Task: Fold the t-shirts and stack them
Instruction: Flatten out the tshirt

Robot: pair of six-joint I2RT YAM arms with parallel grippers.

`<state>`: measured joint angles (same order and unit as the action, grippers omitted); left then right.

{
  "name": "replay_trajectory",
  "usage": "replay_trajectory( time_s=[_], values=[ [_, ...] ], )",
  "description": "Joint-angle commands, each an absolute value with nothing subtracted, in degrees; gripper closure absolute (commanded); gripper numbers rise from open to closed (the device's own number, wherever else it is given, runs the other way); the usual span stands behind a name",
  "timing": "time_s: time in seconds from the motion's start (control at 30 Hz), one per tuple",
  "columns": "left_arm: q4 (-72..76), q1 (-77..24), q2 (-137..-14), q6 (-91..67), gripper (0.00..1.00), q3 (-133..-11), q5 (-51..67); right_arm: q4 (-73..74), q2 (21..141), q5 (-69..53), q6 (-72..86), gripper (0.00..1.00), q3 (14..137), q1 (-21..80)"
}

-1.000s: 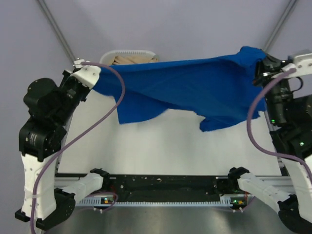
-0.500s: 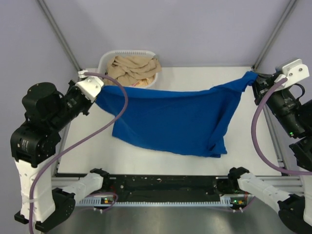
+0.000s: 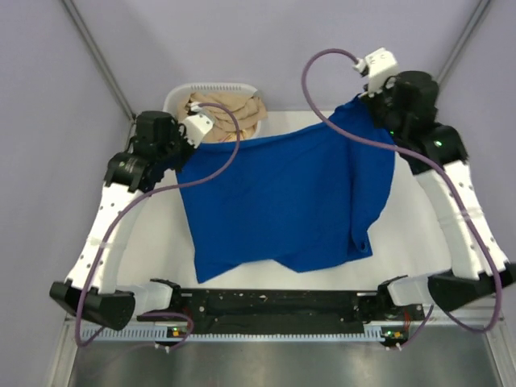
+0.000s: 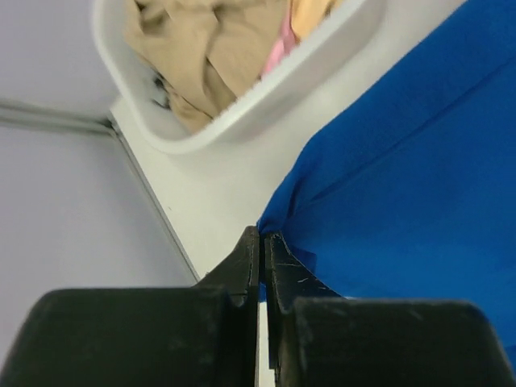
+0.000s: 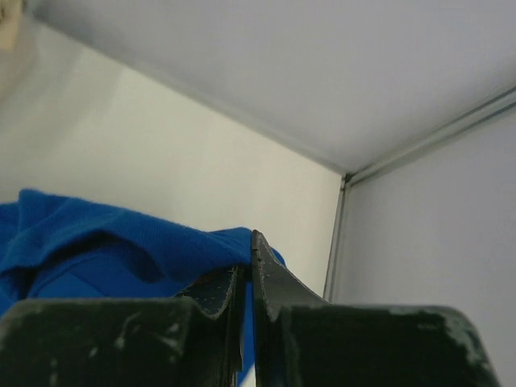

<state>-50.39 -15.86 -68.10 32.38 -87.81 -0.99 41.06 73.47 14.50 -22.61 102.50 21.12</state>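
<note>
A royal-blue t-shirt [image 3: 282, 201] hangs spread between both arms over the white table, plain side showing, its lower edge near the front. My left gripper [image 3: 187, 145] is shut on its far left corner, beside the basket. The right gripper [image 3: 363, 101] is shut on the far right corner near the back edge. In the left wrist view the blue t-shirt [image 4: 403, 185] runs away from my pinched left gripper [image 4: 262, 235]. Through the right wrist camera a fold of the t-shirt [image 5: 121, 234] is clamped in the right gripper [image 5: 248, 250].
A white laundry basket [image 3: 179, 98] with beige clothes [image 3: 230, 113] stands at the back left; the basket [image 4: 266, 89] also shows close to the left fingers. Frame posts rise at both back corners. A black rail [image 3: 274, 302] runs along the front edge.
Both arms have swung inward and down, carrying the shirt's top corners with them. The shirt has come down but still hangs stretched above the table.
</note>
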Motion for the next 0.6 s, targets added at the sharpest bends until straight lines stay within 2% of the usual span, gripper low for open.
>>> replay_trajectory(
  time_s=[0.0,0.1,0.23,0.37,0.43,0.57],
  values=[
    [-42.1,-13.54,-70.65,32.43,1.0,-87.97,-3.86,40.87,79.79,14.06,-23.64,1.0,102.47,18.37],
    [-42.01,-13.36,-72.42,32.43,1.0,-93.06,-3.09,40.78,81.47,13.54,-21.54,1.0,107.65,14.96],
    [-42.27,-14.06,-72.95,31.47,1.0,-98.78,4.73,40.61,84.19,15.2,-20.57,1.0,120.37,9.24],
    [-41.57,-15.56,-73.48,30.59,1.0,-101.33,5.18,40.96,84.03,16.26,-23.2,1.0,128.84,8.7],
    [-41.4,-15.56,-73.22,30.76,1.0,-100.55,5.36,41.92,81.05,13.64,-22.68,1.0,125.45,8.61],
    [-42.27,-15.56,-69.09,33.83,1.0,-93.45,7.2,47.36,69.55,-6.17,-24.52,1.0,106.49,9.22]
  ],
)
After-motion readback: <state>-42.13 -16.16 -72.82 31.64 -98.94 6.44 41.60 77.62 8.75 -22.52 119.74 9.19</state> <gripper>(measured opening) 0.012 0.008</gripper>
